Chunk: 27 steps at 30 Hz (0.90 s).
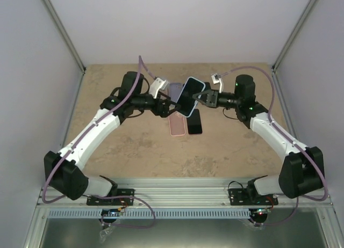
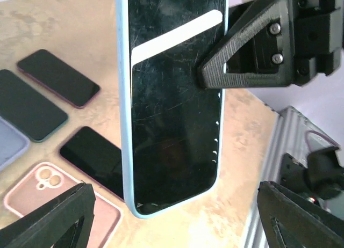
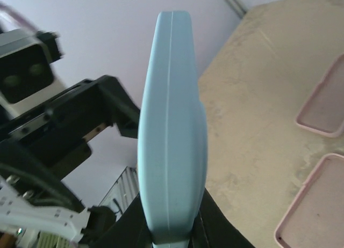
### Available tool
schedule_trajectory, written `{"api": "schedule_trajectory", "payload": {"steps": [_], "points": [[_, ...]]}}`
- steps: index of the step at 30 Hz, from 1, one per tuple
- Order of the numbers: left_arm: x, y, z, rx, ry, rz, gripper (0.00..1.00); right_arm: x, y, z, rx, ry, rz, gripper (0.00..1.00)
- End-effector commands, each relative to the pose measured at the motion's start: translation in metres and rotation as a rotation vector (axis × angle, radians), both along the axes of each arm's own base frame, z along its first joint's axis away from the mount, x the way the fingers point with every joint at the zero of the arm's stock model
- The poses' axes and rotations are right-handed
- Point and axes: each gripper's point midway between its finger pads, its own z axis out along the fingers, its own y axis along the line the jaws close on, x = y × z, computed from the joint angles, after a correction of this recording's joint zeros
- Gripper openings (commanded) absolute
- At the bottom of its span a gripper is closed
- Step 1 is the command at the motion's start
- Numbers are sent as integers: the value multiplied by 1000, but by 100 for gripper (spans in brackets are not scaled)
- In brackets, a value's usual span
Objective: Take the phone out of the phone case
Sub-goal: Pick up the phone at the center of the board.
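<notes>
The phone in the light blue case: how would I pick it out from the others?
Look at the tan table, where the two arms meet above its middle. Between them the right end effector pinches the phone in the light blue case. It alone is lifted off the surface; the other phones and cases lie flat beneath it.

Left hand [image 1: 170,105] wide, right hand [image 1: 199,97] tight

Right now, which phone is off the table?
The phone in the light-blue case, pinched in the air by the right tool; the other phones lie flat on the table.
</notes>
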Motion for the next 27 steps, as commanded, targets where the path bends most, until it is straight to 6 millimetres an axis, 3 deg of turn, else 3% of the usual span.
{"api": "schedule_trajectory", "payload": {"steps": [1,9,19,27], "points": [[-34,-2,15,-106,7,-171,84,-34,-2,44,99,-203,163,1],[-87,0,18,-269,13,-436,78,-67,-7,64,147,-321,304,0],[-89,1,5,-279,41,-409,60,-90,-10,74,175,-369,385,1],[-86,0,6,-289,35,-401,55,-93,-10,73,175,-375,392,1]]}}
